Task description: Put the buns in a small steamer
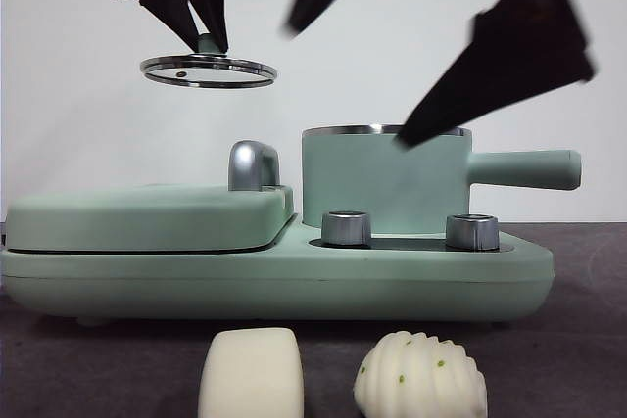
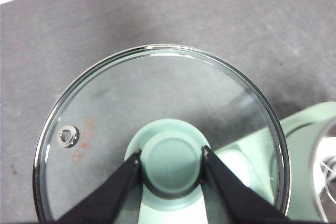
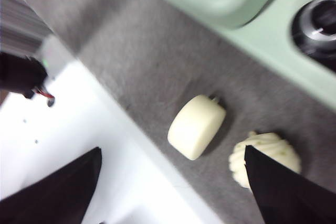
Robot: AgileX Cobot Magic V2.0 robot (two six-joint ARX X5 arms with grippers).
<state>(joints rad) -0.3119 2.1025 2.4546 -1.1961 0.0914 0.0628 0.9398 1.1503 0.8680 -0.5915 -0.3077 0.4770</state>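
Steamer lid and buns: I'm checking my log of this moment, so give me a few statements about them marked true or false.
1. The left gripper holds the lid by its knob, up in the air. True.
2. The steamer is covered. False: its rim is open, and the lid hangs off to the side over the flat grill lid.
3. Both buns lie on the table in front of the appliance. True: the smooth bun and the ridged bun lie side by side.
4. The right gripper grips the ridged bun. False: its jaws are wide open above the buns, holding nothing.
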